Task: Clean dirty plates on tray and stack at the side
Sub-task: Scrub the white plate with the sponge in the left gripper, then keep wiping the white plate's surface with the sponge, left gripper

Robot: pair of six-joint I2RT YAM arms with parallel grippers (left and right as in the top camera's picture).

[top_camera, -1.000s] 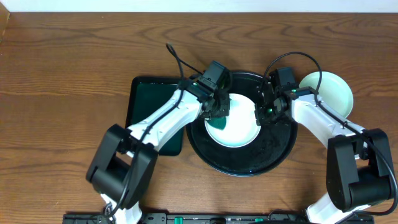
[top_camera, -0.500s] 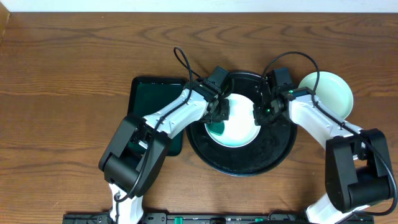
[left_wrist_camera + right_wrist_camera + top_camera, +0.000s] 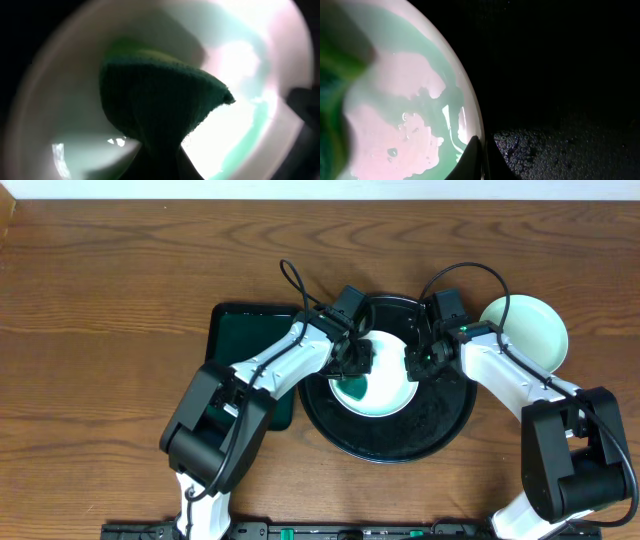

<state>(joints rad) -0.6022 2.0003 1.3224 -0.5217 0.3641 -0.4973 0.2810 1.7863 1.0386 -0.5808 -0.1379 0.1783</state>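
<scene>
Overhead, the round black tray [image 3: 385,442] sits at the middle of the table [image 3: 100,300], with a pale-mint plate [image 3: 385,395] near its center. A second plate [image 3: 535,330] lies on the table off the tray's right edge. The left gripper [image 3: 355,365] is clamped on a green sponge [image 3: 160,100] pressed to the plate's left side. The right gripper [image 3: 413,365] pinches the plate's right rim.

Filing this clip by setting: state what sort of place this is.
Likely a robotics lab bench staged for dishwashing: a wooden table, a black tray holding a plate, and the left gripper wiping it with a green sponge.
</scene>
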